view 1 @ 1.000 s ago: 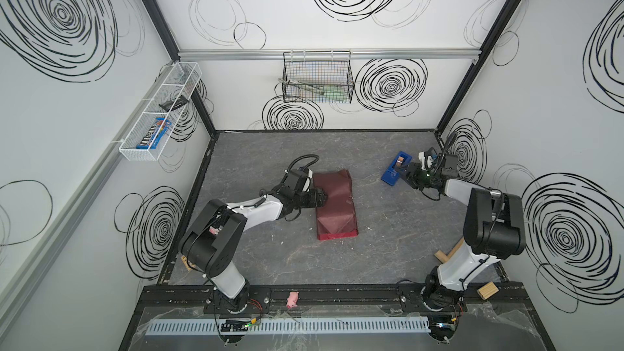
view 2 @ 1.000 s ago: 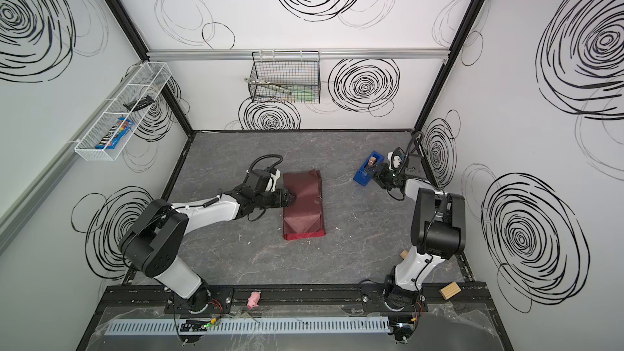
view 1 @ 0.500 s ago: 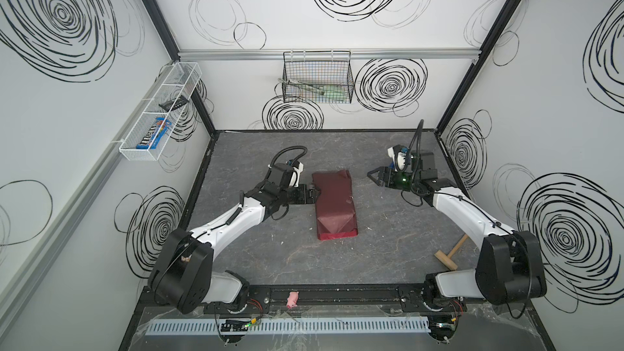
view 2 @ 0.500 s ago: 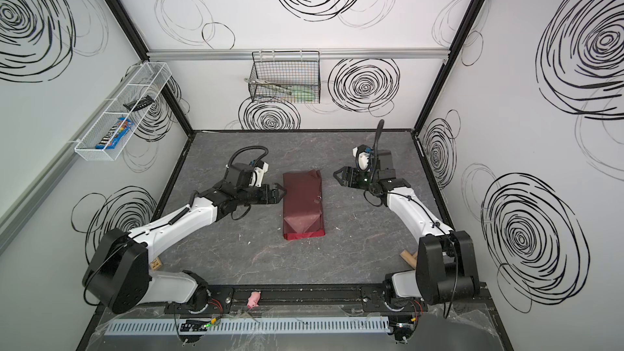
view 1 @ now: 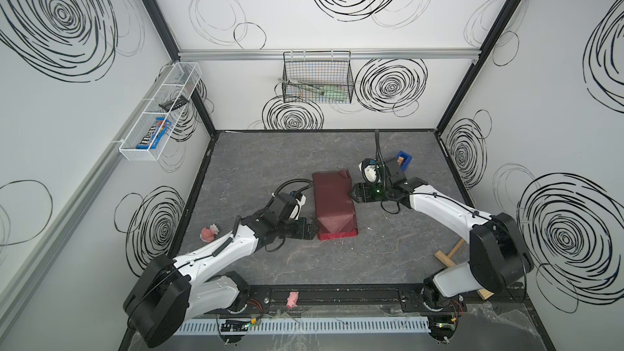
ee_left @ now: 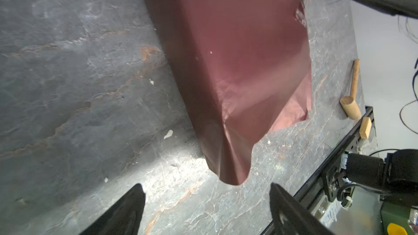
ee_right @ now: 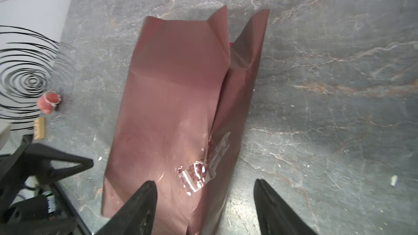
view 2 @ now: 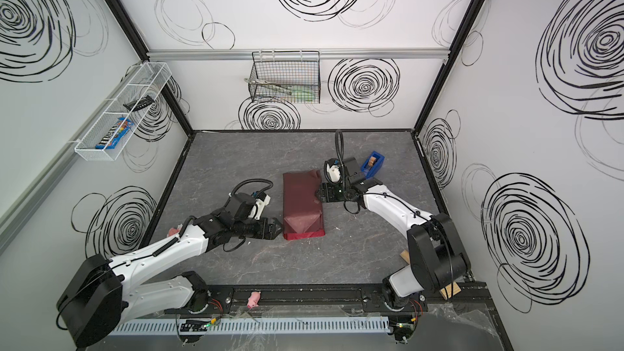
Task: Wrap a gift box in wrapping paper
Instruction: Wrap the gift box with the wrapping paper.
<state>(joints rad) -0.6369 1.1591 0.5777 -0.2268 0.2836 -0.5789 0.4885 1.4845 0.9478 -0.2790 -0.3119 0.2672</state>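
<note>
Bright even light, soft shadows, slightly blurred wrist views

wrapping paper (view 2: 301,202) folded into long maroon parcel, centre of frame on grey table (view 2: 233,157). left gripper (view 2: 279,227) just beside lower left corner, right gripper (view 2: 317,194) at right edge. blue tape dispenser (view 2: 373,163) further upper right.

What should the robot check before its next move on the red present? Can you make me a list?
1. Left gripper open and empty: ok.
2. Right gripper open and empty: ok.
3. Paper covering the box: ok, no box peeks out.
4. Tape across the seam: ok, but crinkly.
5. Back flaps folded down: not ok, they stick up.
6. Front fold stuck down: cannot tell.
</note>
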